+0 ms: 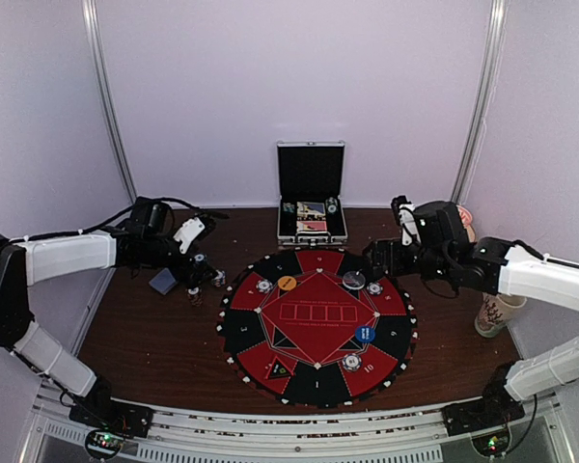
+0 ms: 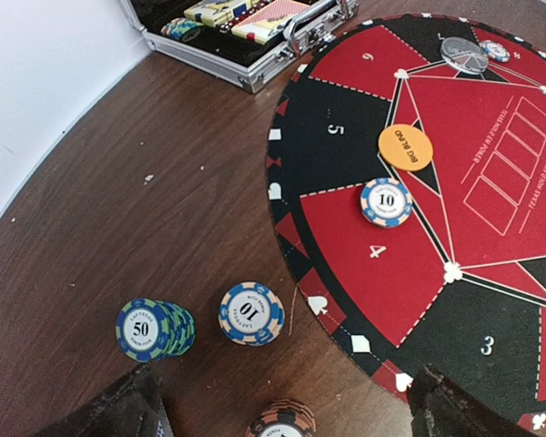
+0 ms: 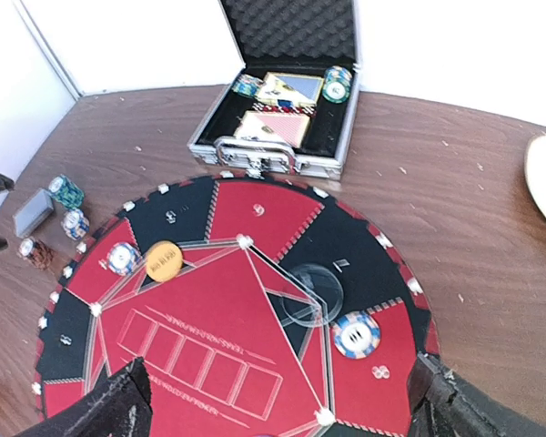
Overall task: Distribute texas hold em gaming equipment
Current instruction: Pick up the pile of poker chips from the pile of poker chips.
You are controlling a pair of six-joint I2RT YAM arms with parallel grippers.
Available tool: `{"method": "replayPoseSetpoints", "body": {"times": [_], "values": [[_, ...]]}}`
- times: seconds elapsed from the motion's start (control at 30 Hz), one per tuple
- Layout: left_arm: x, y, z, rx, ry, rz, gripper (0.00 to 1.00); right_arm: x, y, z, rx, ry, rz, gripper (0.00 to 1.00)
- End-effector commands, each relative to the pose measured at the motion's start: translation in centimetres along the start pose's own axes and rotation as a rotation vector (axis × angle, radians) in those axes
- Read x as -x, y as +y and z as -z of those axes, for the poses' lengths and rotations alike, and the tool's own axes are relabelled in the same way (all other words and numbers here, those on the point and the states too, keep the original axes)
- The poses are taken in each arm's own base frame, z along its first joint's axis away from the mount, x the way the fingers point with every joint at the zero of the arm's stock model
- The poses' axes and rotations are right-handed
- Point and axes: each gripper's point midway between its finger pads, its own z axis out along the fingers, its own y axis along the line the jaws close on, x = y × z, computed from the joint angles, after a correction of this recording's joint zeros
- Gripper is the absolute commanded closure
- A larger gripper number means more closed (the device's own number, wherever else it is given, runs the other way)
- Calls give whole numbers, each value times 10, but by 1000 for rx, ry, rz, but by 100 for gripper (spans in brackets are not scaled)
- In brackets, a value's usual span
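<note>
Blue-edged 10 chip [image 2: 386, 201] flat on red seat 4 of the round poker mat [image 2: 346, 238], orange Big Blind disc [image 2: 405, 147] just beside. Off the mat, green 50 stack [image 2: 155, 329] near a 10 stack [image 2: 251, 312]. Left gripper [image 2: 284, 375] spread wide, holding nothing; right gripper [image 3: 280, 367] likewise agape over the mat.

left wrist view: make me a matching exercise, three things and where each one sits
Things:
1 orange disc
2 stack of 50 chips
3 card decks

Places:
a in the metal case
b on the bare table beside the mat
c on the mat, near the 5

Pairs: 1-c, 2-b, 3-a
</note>
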Motion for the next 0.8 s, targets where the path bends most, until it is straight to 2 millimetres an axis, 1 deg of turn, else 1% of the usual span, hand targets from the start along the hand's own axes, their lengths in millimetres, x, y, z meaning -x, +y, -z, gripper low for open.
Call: {"method": "replayPoseSetpoints", "body": {"times": [0.0, 0.07, 0.13, 0.43, 0.6, 0.77], "values": [[13, 21, -2, 71, -40, 10, 2, -31, -34, 0, -149, -25, -17, 0], [10, 27, -4, 89, -31, 21, 2, -38, -45, -3, -187, -57, -22, 0], [8, 32, -6, 95, -26, 35, 2, -43, -49, -6, -207, -53, -18, 0], [-5, 52, -15, 115, 3, 101, 2, -50, -51, -14, -217, -51, -5, 0], [-9, 67, -15, 135, -3, 145, 2, -52, -54, -17, -232, -55, 3, 0], [-9, 80, -13, 149, -14, 168, 2, -56, -52, -22, -230, -33, 9, 0]]}}
